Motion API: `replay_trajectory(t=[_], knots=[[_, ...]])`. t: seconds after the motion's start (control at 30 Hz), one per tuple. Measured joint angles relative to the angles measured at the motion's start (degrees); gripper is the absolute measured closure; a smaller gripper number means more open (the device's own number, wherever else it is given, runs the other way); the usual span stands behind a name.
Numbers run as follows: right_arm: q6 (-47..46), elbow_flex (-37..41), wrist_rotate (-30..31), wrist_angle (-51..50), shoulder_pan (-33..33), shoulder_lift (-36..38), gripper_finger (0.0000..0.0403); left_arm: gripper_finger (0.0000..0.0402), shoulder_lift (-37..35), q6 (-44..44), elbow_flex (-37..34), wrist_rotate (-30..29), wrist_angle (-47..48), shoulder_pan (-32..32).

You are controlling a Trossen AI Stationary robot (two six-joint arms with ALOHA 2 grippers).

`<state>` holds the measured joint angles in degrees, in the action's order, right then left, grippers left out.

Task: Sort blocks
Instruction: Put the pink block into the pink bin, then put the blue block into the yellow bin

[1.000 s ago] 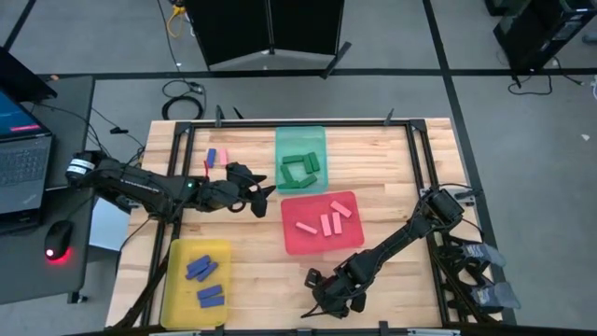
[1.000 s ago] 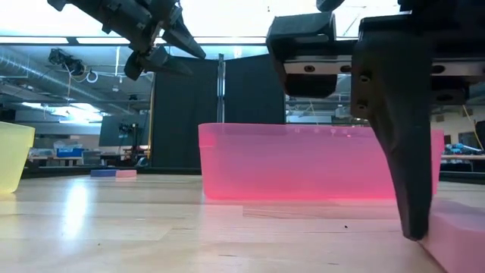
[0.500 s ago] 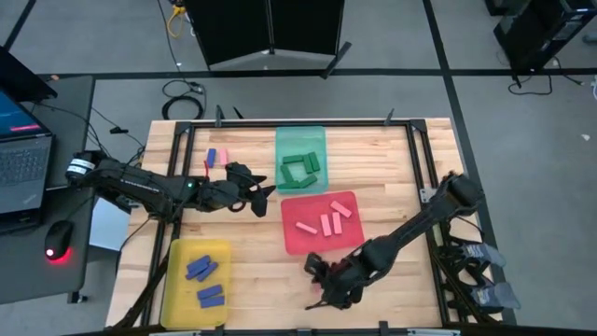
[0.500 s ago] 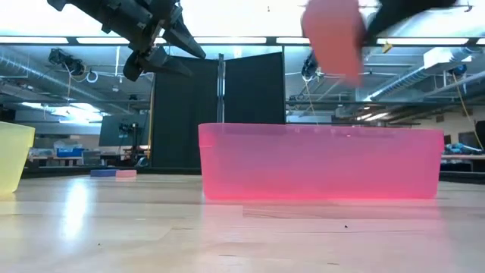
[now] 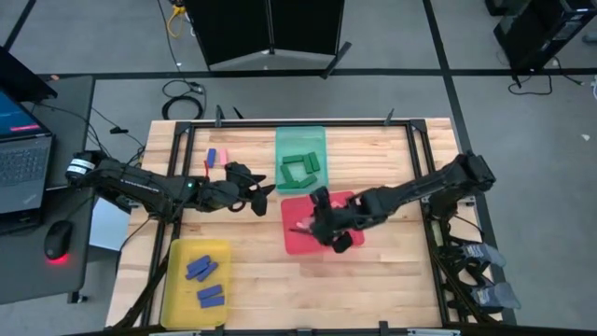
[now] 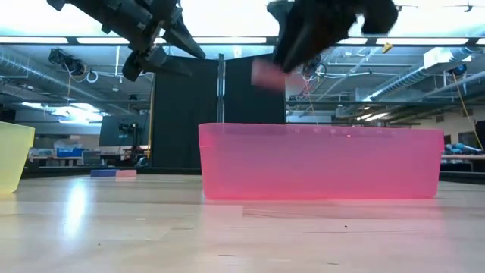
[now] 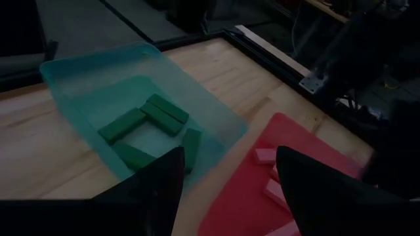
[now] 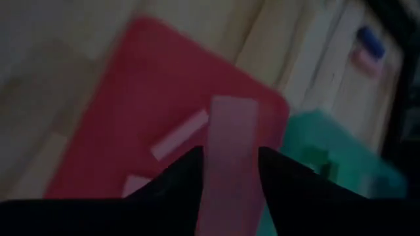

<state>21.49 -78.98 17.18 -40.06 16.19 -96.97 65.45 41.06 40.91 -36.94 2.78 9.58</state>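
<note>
My right gripper [image 5: 319, 224] hovers over the red tray [image 5: 347, 203], shut on a pink block [image 8: 230, 141]; the block also shows in the low view [image 6: 267, 73], above the tray's wall. Pink blocks [image 5: 331, 222] lie flat in the red tray. Green blocks [image 7: 154, 118] lie in the teal tray [image 5: 300, 140], and blue blocks [image 5: 201, 269] in the yellow tray [image 5: 177, 299]. One blue and one pink block [image 5: 216, 155] rest on the table near its far left corner. My left gripper [image 5: 266, 198] waits open in the air just left of the teal and red trays, holding nothing. My right gripper pinches the pink block between its two fingers [image 8: 177, 180], on the block's long sides. The block lies along the fingers and its free end [image 8: 231, 108] sticks out past their tips. It is lifted clear, above the red tray.
The three trays take up the table's middle and near left. Bare wood shows on the table's near right [image 5: 392, 289] and on its far right [image 5: 373, 159]. A black frame [image 5: 410, 140] runs round the table. A laptop and a mouse sit on a side desk at the left.
My right gripper has risen from the table's near edge with the pink block, which has come off the wood. It has then swung toward the far edge until it is over the red tray. My left arm has kept still.
</note>
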Motion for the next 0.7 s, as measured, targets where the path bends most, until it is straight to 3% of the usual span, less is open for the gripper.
replay_trajectory(t=[0.27,0.5,0.7], knots=[[-1.4,8.5,-2.3,8.9,-6.1,0.0,0.0181,0.0166,0.0,8.1,0.1,-2.5,11.1,-3.9],[-3.4,11.4,-2.1,14.7,-7.0,3.6,0.0134,0.0171,0.0,12.7,0.1,-2.2,21.6,-12.0],[-5.5,11.4,-1.8,14.3,-7.0,12.4,0.0118,0.0172,0.0,12.0,0.7,5.7,29.7,-24.1]])
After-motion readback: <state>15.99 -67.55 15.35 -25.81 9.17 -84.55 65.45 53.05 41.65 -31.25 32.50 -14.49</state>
